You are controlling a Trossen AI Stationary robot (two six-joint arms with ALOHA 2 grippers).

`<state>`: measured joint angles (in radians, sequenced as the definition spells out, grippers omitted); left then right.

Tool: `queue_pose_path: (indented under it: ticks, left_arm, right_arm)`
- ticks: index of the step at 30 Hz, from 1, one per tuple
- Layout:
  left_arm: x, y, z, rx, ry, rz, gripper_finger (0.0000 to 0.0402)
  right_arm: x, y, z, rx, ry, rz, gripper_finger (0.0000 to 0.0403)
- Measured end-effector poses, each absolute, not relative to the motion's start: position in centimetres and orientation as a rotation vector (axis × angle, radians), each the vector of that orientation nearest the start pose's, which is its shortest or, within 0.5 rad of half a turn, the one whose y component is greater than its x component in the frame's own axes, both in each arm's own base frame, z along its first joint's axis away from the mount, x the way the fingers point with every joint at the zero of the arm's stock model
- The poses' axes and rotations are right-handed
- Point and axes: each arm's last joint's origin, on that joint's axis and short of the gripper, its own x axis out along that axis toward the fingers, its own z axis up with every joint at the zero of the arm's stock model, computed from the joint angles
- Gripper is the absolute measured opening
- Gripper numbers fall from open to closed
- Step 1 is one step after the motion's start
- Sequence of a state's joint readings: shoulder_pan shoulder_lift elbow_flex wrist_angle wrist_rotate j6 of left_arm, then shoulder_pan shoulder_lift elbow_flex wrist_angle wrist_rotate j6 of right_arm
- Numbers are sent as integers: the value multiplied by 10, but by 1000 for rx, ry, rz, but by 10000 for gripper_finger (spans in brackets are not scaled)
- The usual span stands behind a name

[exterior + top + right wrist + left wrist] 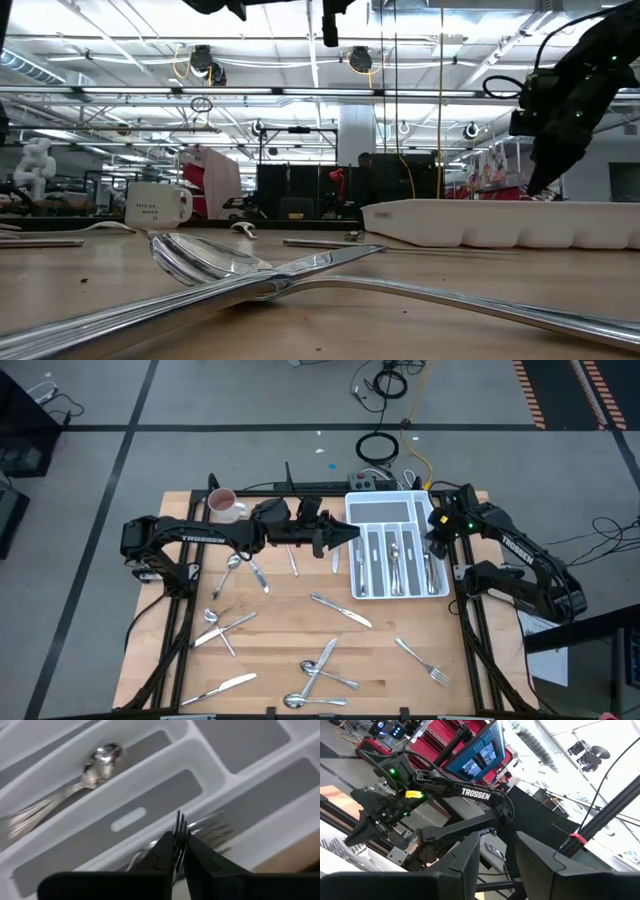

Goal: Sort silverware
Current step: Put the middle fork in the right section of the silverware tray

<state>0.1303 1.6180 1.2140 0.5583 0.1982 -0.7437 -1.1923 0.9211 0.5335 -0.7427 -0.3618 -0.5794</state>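
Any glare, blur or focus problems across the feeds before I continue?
Low view: ceiling lights blow out the background, and the near spoon is soft and mirror-bright. Right wrist view: tray blurred; fork in the right gripper is sharper. High view: evenly lit.

From overhead you look down on the whole table (pixel 300 650). Your low view skims its surface, also catching the cutlery tray (pixel 500 222). The right wrist camera hangs close over that tray.
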Motion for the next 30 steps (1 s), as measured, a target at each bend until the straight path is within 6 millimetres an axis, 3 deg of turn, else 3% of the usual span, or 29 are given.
queue_pose_path:
  ticks: [30]
  left_arm:
    - [374,42,341,-718,-117,-123,129]
  right_arm:
    - [65,-135,191,302,971,-449,52]
